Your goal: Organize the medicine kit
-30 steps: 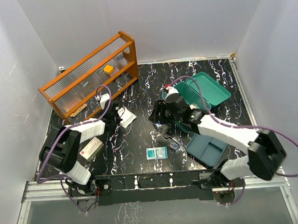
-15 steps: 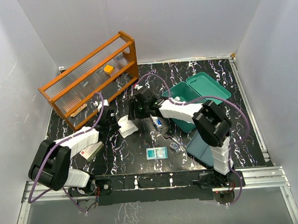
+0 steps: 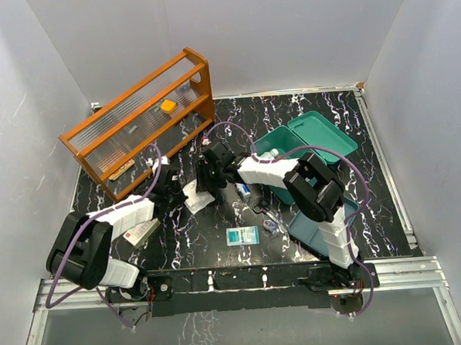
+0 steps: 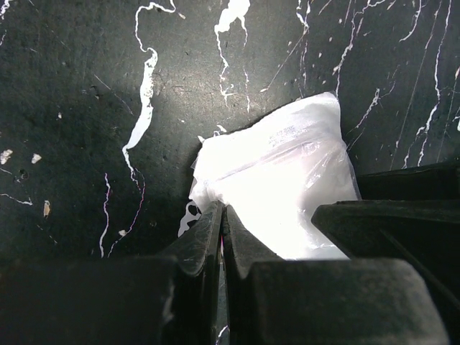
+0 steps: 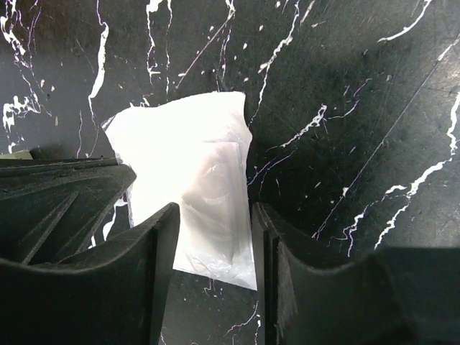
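Mid-pickup on the black marbled table: a white plastic pouch is being approached from both sides as the sorting of loose supplies goes on. The right gripper is held low over the pouch with its fingers spread, one on each side of the pouch's near end, and nothing is clamped yet. The left gripper is pressed fully together right at the pouch's edge; whether a fold of film is caught between its tips cannot be told.

The medicine kit stands open at the far right of the table, well apart from the pouch, its lid thrown back. A small teal packet and a red-and-white box are also left out near the front edge.

The step in hand is judged to be the grasp. Next, the right jaws would need to be closed on the pouch, then it would have to be lifted clear and carried right to the kit — slippery film may call for a firm pinch.

A second ago the right gripper was beside the kit — it has since been swung left to the pouch, which now lies slightly nearer the arms.
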Robot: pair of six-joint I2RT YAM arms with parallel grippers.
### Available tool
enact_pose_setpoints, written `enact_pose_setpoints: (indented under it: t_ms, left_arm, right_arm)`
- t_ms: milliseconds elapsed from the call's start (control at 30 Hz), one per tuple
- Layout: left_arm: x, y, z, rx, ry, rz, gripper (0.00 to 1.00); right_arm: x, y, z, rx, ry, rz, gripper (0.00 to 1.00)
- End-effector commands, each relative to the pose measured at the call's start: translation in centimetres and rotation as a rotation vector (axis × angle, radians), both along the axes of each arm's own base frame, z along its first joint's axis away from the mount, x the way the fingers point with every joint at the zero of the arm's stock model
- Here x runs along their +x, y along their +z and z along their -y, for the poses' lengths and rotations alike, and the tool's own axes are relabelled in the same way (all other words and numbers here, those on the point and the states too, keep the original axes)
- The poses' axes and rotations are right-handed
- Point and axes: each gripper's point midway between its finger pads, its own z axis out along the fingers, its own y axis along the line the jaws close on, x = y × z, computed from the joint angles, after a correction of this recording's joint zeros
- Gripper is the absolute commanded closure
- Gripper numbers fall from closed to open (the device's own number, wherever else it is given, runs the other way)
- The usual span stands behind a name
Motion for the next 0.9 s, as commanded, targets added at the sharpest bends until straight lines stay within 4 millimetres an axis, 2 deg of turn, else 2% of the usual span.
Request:
enact_pose_setpoints:
  t_ms: [0,167,333,400,467,633,767,800,867]
  left_arm:
    - [-0.7,-0.7,0.1,-0.01,-0.003,-0.028,1.0]
    - [-0.5,-0.5,0.3,-0.016,-0.009,-0.023,1.0]
    - [-0.2,0.6,0.3,-0.031,0.007,0.005,0.99]
    - [-0.1,1.5,0.0,-0.036,0.021,0.046,0.87]
    - [0.0,2.6,-0.4,-0.041,0.038,0.085,0.78]
    - [0.1,6.3,0.2,-0.086,0.0,0.17,0.62]
    - [-0.1,10.4,2.0,-0.199,-0.084,0.269,0.36]
    - [-0.2,11.5,2.7,-0.235,-0.12,0.293,0.31]
    - [-0.3,13.0,4.0,-0.289,-0.172,0.309,0.24]
  right_arm:
    - [-0.1,-0.7,-0.7,0.026,0.013,-0.016,0.6]
    - [-0.2,-0.1,-1.1,0.059,0.033,-0.004,0.72]
    - [-0.2,1.2,-1.2,0.095,0.021,0.02,0.94]
    - [0.1,2.5,-1.1,0.112,0.002,0.049,1.0]
    - [0.5,3.8,-0.6,0.12,-0.025,0.082,1.0]
    - [0.8,7.4,1.3,0.133,-0.101,0.165,1.0]
    - [0.8,10.7,3.6,0.163,-0.175,0.226,1.0]
    - [0.7,12.1,4.2,0.188,-0.195,0.238,1.0]
    - [0.4,13.7,5.8,0.233,-0.245,0.231,1.0]
